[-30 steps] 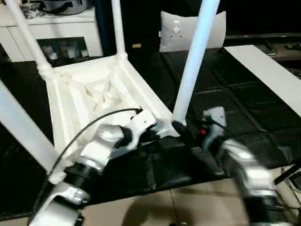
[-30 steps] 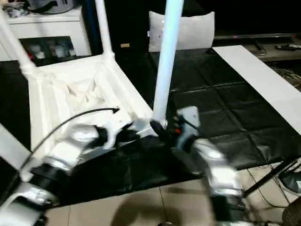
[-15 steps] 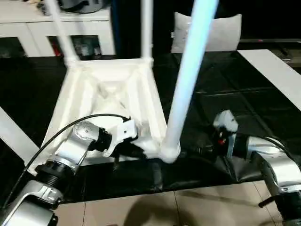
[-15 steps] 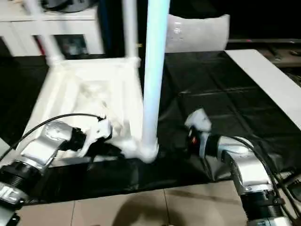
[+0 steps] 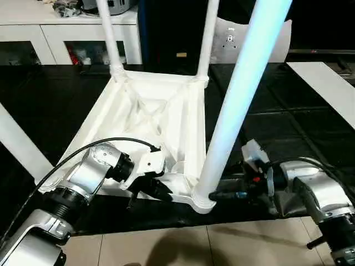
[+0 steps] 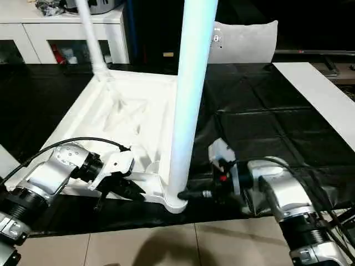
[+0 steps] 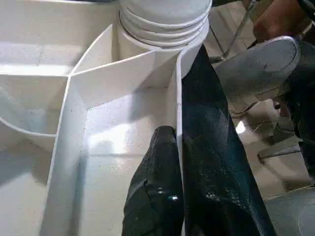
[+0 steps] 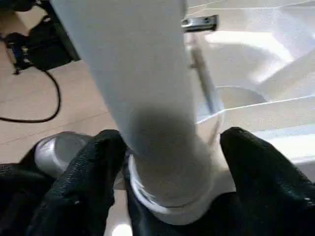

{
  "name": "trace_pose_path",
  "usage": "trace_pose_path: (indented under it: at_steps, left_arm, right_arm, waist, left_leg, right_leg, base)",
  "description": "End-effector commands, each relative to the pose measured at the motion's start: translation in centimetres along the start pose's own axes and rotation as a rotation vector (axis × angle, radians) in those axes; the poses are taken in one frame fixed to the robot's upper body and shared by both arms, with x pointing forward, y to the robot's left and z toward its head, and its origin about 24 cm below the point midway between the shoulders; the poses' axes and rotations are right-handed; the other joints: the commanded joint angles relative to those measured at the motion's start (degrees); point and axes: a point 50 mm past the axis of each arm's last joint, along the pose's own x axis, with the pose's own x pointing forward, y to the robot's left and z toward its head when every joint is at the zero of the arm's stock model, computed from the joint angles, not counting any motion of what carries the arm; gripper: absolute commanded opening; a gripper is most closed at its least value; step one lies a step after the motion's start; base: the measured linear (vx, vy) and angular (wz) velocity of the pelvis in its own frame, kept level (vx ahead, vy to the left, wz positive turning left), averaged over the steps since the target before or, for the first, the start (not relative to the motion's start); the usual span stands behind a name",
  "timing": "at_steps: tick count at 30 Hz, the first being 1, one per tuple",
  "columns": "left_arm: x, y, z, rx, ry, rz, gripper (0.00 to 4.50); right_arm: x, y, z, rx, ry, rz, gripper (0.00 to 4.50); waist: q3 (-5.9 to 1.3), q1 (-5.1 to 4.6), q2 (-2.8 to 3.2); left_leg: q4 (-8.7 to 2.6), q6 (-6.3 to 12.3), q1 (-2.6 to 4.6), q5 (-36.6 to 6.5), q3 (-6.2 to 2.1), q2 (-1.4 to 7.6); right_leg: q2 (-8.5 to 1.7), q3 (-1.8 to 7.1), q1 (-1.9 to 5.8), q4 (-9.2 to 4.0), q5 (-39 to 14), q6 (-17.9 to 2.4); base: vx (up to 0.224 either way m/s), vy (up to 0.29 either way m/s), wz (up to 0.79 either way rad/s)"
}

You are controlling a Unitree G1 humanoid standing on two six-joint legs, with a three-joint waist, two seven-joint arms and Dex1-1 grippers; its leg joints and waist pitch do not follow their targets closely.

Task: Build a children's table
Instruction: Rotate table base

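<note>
**A:** Where is the children's table (image 5: 161, 119) right now?

**B:** Upside down on the black mat (image 5: 277, 116), ribbed underside facing up, legs pointing skyward. The near leg (image 5: 238, 105) stands in the corner socket (image 5: 202, 197) closest to the robot, just at the mat's edge by the tiled floor (image 5: 222, 244).

**A:** And the claws?

**B:** The left claw (image 7: 172, 162) is pinched shut on the thin rim wall of the top, one finger on each side. The right claw (image 8: 167, 162) has its fingers spread either side of the near leg's base; whether they actually press on it, I cannot tell.

**A:** How will it handle?

**B:** It looks like hollow moulded plastic, so probably light and fairly stiff, but smooth and likely slippery. The tall legs would give leverage, so I'd judge it tips easily. Low on a leg by the socket, or on the rim, seems the best hold.

**A:** Any containers?

**B:** The ribs form shallow pockets, all empty. The white cabinet (image 5: 61, 30) behind has shelves with small items too far off to identify.
</note>
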Motion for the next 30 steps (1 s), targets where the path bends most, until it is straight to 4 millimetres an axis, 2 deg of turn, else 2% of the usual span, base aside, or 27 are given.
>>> trace_pose_path:
  at_steps: [1,5,13,19,20,25,27,29,30]
  left_arm:
    - [0.4,0.1,1.8,0.093,-0.003,-0.073,0.00]
    - [0.4,0.0,1.7,0.094,0.000,-0.077,0.00]
    - [0.2,-0.1,1.4,0.090,0.011,-0.076,0.00]
    - [0.2,0.1,1.3,0.060,0.001,-0.049,0.00]
    - [0.3,0.3,1.3,0.035,-0.013,-0.018,0.00]
    - [0.6,1.0,1.5,-0.056,-0.067,0.112,0.00]
    - [1.1,1.5,1.9,-0.107,-0.108,0.203,0.00]
    - [1.6,1.9,2.3,-0.152,-0.132,0.277,0.00]
    - [1.7,2.0,2.4,-0.158,-0.135,0.287,0.00]
  right_arm:
    - [0.0,-0.1,0.6,-0.005,-0.006,0.031,3.15]
    - [0.5,-0.1,0.5,-0.003,-0.011,0.050,2.87]
    - [1.0,0.2,0.4,0.007,-0.016,0.076,2.14]
    - [1.1,0.5,0.3,0.026,-0.030,0.090,2.00]
    - [1.2,0.7,0.3,0.040,-0.044,0.089,1.99]
    - [2.2,1.1,0.3,0.089,-0.115,0.017,1.99]
    - [3.4,0.8,0.0,0.099,-0.121,-0.092,1.99]
    - [4.5,0.2,0.0,0.116,-0.136,-0.212,1.99]
    - [4.6,0.0,0.0,0.120,-0.139,-0.234,1.99]
  waist:
    - [-4.00,-0.31,-0.52]
    - [-3.98,-0.30,-0.43]
    - [-4.07,-0.29,-0.29]
    - [-4.10,-0.31,-0.24]
    - [-4.06,-0.33,-0.03]
    - [-3.89,-0.18,-0.10]
    - [-3.48,-0.67,-0.26]
    - [-3.43,-1.10,-0.40]
    - [-3.41,-1.34,-0.45]
  left_leg:
    - [-3.94,3.99,0.16,-7.53,-0.02,1.80]
    - [-3.94,3.70,0.25,-7.63,-0.03,1.77]
    - [-3.95,3.53,0.27,-7.45,-0.05,1.80]
    - [-3.95,3.34,0.25,-7.53,-0.08,1.78]
    - [-3.97,3.33,0.28,-7.39,-0.04,1.79]
    - [-4.11,2.74,0.42,-8.37,-0.13,1.89]
    - [-4.18,1.70,0.46,-11.17,-0.16,1.45]
    - [-4.02,1.03,0.63,-11.92,-0.27,1.08]
    - [-4.06,0.81,0.41,-11.63,-0.39,0.95]
  right_leg:
    - [-3.84,2.98,3.47,-3.33,-17.33,-10.35]
    - [-3.80,2.95,3.34,-3.43,-18.40,-9.93]
    - [-3.77,2.96,3.38,-3.28,-17.00,-10.44]
    - [-3.73,2.94,3.44,-3.30,-17.08,-10.30]
    - [-3.63,2.99,3.44,-3.24,-16.49,-10.50]
    - [-3.70,3.00,3.36,-3.47,-17.82,-10.22]
    - [-3.80,2.63,3.22,-4.44,-24.90,-7.91]
    - [-3.88,2.30,3.06,-5.18,-30.24,-5.54]
    - [-3.87,2.17,3.20,-5.29,-31.08,-4.86]
  base:
    - [0.000,0.000,0.00]
    - [0.000,0.000,0.00]
    - [0.000,0.000,0.00]
    - [0.000,0.000,0.00]
    - [0.000,0.000,0.00]
    - [0.000,0.000,0.00]
    - [0.000,0.000,0.00]
    - [0.000,0.000,0.00]
    - [0.000,0.000,0.00]
